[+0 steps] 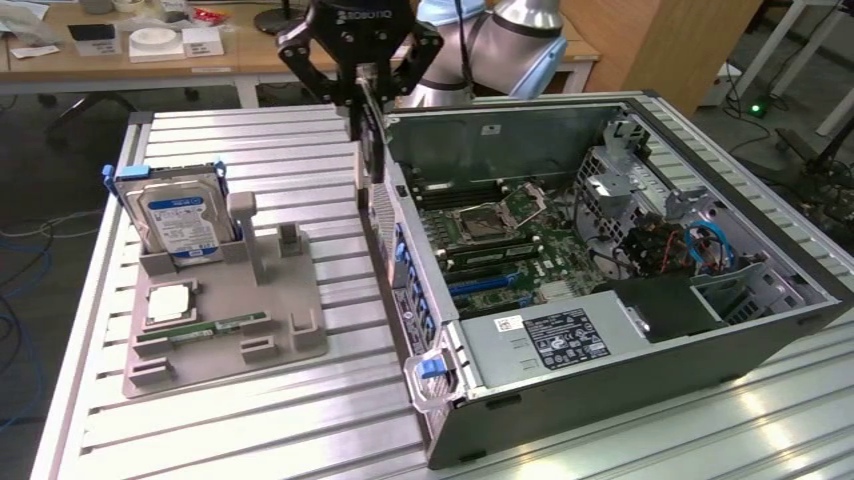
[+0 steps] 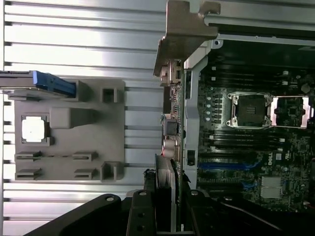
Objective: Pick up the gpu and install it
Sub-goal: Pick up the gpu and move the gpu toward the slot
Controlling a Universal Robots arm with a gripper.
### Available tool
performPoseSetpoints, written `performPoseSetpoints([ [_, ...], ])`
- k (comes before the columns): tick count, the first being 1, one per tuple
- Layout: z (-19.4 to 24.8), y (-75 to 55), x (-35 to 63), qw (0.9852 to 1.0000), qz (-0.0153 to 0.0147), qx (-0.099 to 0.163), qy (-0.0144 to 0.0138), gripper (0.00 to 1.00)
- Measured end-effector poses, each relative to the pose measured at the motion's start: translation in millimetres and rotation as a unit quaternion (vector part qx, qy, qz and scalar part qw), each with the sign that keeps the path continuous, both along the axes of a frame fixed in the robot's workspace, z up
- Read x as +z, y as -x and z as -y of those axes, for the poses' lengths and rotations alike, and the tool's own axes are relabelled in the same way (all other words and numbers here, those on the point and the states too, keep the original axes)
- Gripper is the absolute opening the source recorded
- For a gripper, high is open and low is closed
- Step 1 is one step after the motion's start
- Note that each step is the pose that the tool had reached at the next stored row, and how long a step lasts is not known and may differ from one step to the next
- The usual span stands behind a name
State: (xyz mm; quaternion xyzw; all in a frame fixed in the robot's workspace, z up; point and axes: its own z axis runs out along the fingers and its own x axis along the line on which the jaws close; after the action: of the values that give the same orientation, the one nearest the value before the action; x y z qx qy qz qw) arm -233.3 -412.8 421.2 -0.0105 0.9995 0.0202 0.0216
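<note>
**Slotted aluminium table, wooden desk behind: card held at an open computer case**

1. Gripper: jaws closed on the gpu, one finger against each face, clamping one end of the card.
2. Gpu: held on edge and reaching straight out from the jaws, with its silver bracket at the end farthest from them. It hangs at the side wall of the case and is not seated in the board. Whether it touches that wall cannot be told.
3. Computer case: lying open just below the jaws and stretching away to the exterior view's right. Its motherboard and CPU socket are exposed.
4. Grey fixture tray: apart from the jaws, toward the exterior view's left. It carries an upright hard drive, a square chip and a narrow memory stick.
</note>
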Motion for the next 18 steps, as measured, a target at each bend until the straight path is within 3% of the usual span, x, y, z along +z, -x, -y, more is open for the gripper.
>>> performPoseSetpoints([
  [18,0.0,-61.7,-2.2,1.0000,0.0000,-0.001,0.0001,0.27],
])
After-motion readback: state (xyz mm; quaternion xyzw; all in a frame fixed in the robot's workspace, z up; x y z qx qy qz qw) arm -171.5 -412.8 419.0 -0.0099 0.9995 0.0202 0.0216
